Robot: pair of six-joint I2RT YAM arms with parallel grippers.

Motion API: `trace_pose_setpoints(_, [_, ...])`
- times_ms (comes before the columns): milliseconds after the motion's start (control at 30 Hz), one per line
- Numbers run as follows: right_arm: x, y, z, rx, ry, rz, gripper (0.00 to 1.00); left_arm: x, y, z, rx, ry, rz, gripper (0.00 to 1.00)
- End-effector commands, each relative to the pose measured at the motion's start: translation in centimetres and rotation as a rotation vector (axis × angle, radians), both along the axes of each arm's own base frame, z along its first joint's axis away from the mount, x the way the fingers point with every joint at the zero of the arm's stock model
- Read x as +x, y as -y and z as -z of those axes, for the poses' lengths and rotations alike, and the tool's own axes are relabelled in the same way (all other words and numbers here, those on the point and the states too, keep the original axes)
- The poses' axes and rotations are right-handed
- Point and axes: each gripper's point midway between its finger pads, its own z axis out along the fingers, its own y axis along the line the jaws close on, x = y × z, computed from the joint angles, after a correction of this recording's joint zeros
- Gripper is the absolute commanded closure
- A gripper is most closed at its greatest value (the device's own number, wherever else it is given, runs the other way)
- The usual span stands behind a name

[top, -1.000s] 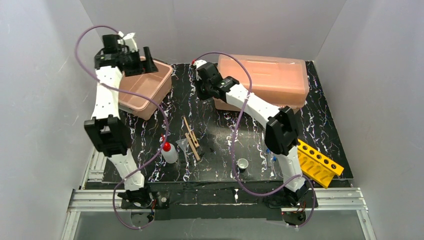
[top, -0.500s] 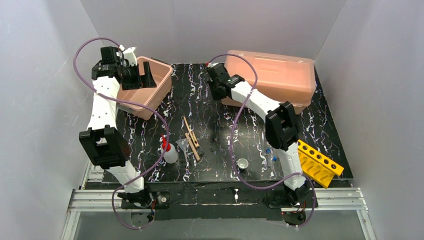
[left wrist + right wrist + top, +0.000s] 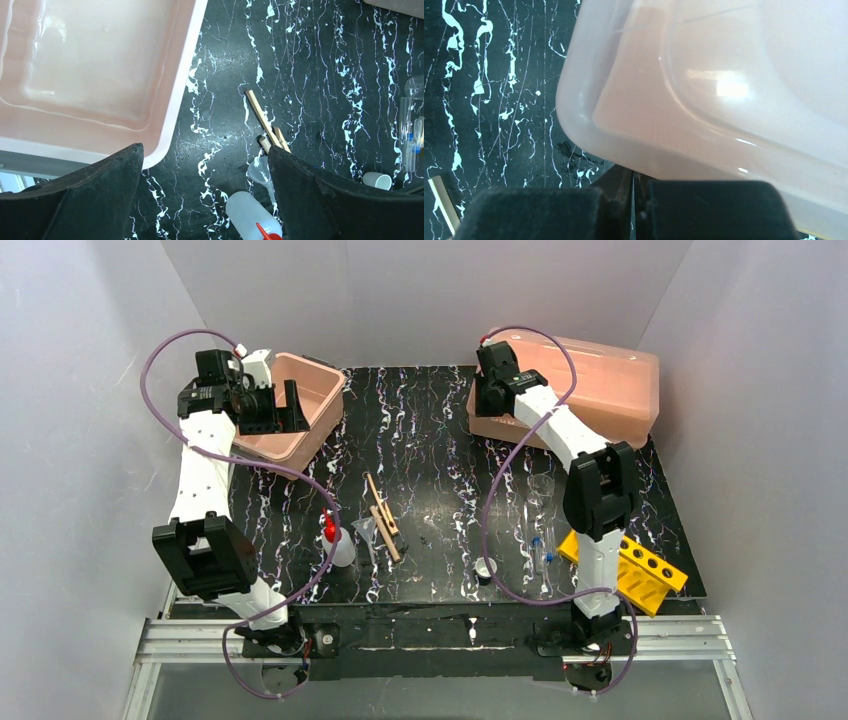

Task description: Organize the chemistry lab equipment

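At ten o'clock on the black marbled table (image 3: 430, 430), the left gripper (image 3: 204, 155) hovers over the open pink bin (image 3: 320, 415), jaws spread wide and empty, a posture suited to reaching rather than carrying. At two o'clock the right gripper (image 3: 634, 185) sits with jaws closed at the near-left corner of the lidded pink box (image 3: 590, 380); whether they pinch its rim cannot be told. The equipment lies loose toward the near edge:
- squeeze bottle (image 3: 340, 545) at seven o'clock
- wooden clamps (image 3: 383, 515) just beside it, toward centre
- tiny white cup (image 3: 486, 568) at six
- blue-capped tubes (image 3: 540, 545) at five
- yellow rack (image 3: 640, 575) at four, partly behind the right arm

None shows in the bin, so sorting appears barely begun. The bin presumably stands uncovered to receive them.
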Motion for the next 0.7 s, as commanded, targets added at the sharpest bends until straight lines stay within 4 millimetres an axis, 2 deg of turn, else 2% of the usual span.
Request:
trace_pose_setpoints(0, [-1.6, -1.4, -3.8, 0.075, 0.013, -0.059, 0.93, -1.2, 0.0, -1.0, 0.007, 0.025, 0.011, 0.05])
trace_pose_setpoints(67, [-2.9, -1.9, -5.5, 0.106, 0.036, -0.102, 0.92, -1.3, 0.0, -1.2, 0.01, 0.025, 0.012, 0.05])
trace_pose_setpoints(167, [-4.9, -1.3, -6.8, 0.119, 0.073, -0.132, 0.92, -1.5, 0.0, -1.7, 0.008, 0.031, 0.011, 0.05])
trace_pose_setpoints(300, [-6.9, -1.3, -5.2, 0.124, 0.038, -0.191, 0.93, -1.8, 0.2, -2.1, -0.008, 0.037, 0.006, 0.05])
trace_pose_setpoints(467, [-5.5, -3.1, -1.9, 0.115, -0.048, -0.265, 0.97, -2.5, 0.5, -2.3, -0.022, 0.036, -0.002, 0.05])
trace_pose_setpoints(533, [-4.2, -2.5, -0.7, 0.085, -0.09, -0.236, 0.99, -2.8, 0.4, -2.4, -0.008, 0.036, -0.003, 0.05])
trace_pose_setpoints(667, [-1.7, -0.4, 0.5, 0.125, -0.097, -0.141, 0.99, -3.0, 0.0, -2.8, 0.021, 0.045, 0.005, 0.05])
